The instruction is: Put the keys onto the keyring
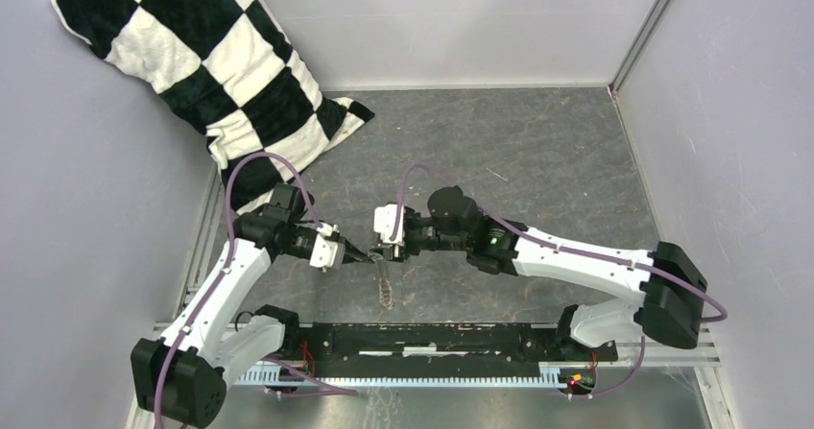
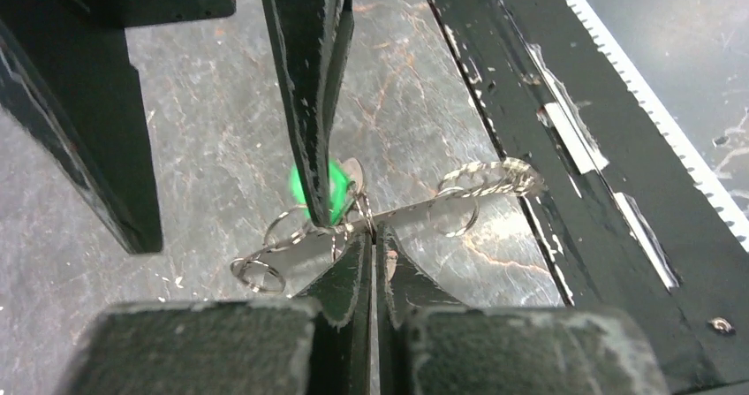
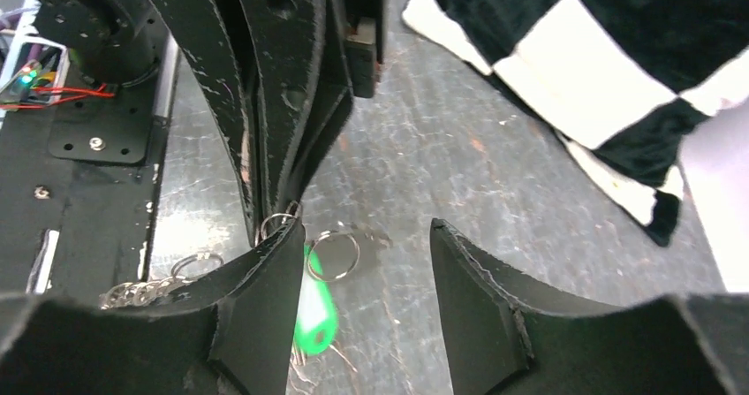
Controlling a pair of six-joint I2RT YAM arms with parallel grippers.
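My left gripper point(image 1: 363, 255) point(image 2: 373, 231) is shut on the thin wire of the keyring point(image 2: 495, 176), a silvery loop with small rings strung along it. In the top view the keyring point(image 1: 384, 290) hangs down below both grippers. The green-tagged keys point(image 3: 315, 311) point(image 2: 309, 187) dangle at the loop beside a small ring point(image 3: 334, 254). My right gripper point(image 3: 366, 236) point(image 1: 382, 251) faces the left one with its jaws open. Its left finger stands right next to the green tag and the tag and a small ring show between the jaws. That finger hides part of the tag in the left wrist view.
A black-and-white checkered pillow point(image 1: 211, 64) point(image 3: 601, 59) leans in the far left corner. A black rail point(image 1: 451, 338) point(image 2: 565, 148) runs along the near edge between the arm bases. Grey walls close in the table on the left, back and right.
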